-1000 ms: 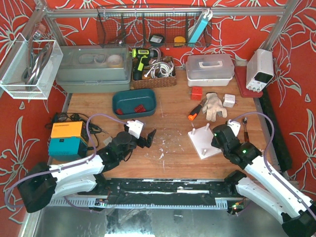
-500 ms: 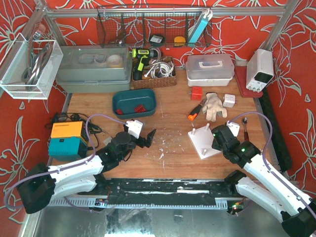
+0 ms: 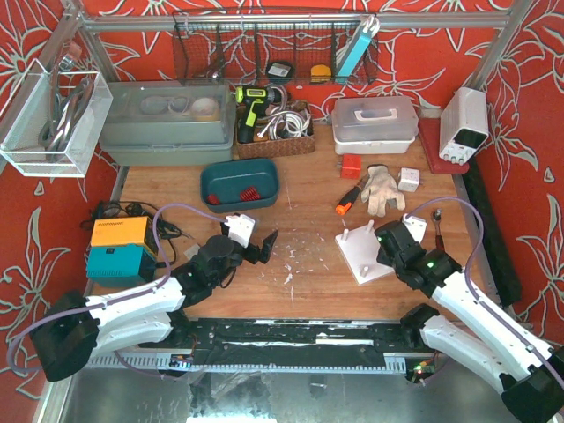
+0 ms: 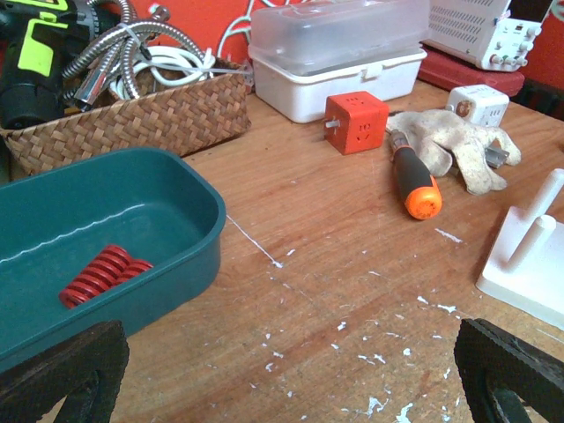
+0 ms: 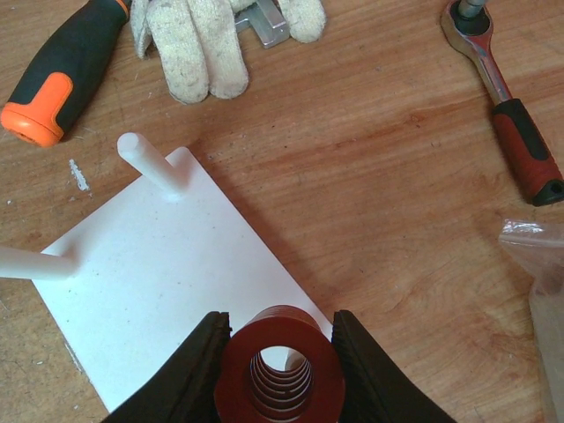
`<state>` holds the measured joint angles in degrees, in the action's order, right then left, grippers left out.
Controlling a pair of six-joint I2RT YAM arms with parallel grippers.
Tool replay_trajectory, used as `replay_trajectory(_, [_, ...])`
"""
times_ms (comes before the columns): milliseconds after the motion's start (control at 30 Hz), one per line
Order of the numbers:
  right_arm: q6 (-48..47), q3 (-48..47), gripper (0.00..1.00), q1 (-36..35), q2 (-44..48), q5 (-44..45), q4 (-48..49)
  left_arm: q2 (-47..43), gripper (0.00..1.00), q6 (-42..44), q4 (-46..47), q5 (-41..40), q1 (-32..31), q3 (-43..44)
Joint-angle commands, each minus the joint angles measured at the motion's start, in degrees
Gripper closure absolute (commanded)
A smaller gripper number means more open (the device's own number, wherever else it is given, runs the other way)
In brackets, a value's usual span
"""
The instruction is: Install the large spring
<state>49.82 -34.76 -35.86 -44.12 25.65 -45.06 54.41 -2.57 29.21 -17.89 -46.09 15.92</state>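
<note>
Over the right-hand edge of a flat white plastic plate with upright white pegs [image 5: 159, 291], the right gripper [image 5: 279, 366] is clamped on a large dark red coil spring [image 5: 291, 328], with one finger on each side. The spring is held upright with its open end facing the wrist camera. Something white shows down its bore, but it cannot be told whether that is a peg or bare plate. Two free pegs [image 5: 148, 161] stand on the other side of the plate from the spring.

Well to the left of the plate and farther back, a teal oblong plastic tray [image 4: 159, 282] sits on the wooden tabletop [image 4: 335, 256]. It holds small bright red coil springs [image 4: 104, 273] lying on their sides. Behind the tray, a woven wicker basket [image 4: 132, 110] holds coiled metal hose, white cable and a yellow-green and black drill. Behind the plate is a closed white plastic box with a clear lid [image 4: 335, 53]; its contents are hidden.

Just beyond the plate lie an orange-and-black-handled screwdriver [image 5: 62, 84] and a beige work glove [image 5: 203, 44], side by side. An orange plastic cube [image 4: 355, 122] sits farther back. To the right of the plate lies a steel ratchet with a red and black handle [image 5: 507, 97], with a crumpled clear plastic bag [image 5: 538, 264] near it.

Between plate and tray, the left gripper [image 4: 291, 361] hangs low over the tabletop with its fingers spread wide, holding nothing.
</note>
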Motion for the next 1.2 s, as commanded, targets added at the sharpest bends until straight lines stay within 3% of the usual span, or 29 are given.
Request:
replay_trajectory(0, [-0.7,-1.4,1.0,0.6,0.3,0.8,-2.3,-0.5,0.0,0.5,1.6,-0.4,-0.1,-0.6])
replay_trajectory(567, [-1.4,-2.0,1.0,0.6,0.3,-2.1,-3.9,0.0,0.0,0.4,1.7,-0.2,-0.1,-0.5])
replay_trajectory(1167, [-2.7,-2.5,1.0,0.6,-1.9,1.1,-4.5,-0.4,0.0,0.5,1.6,-0.1,-0.1,-0.5])
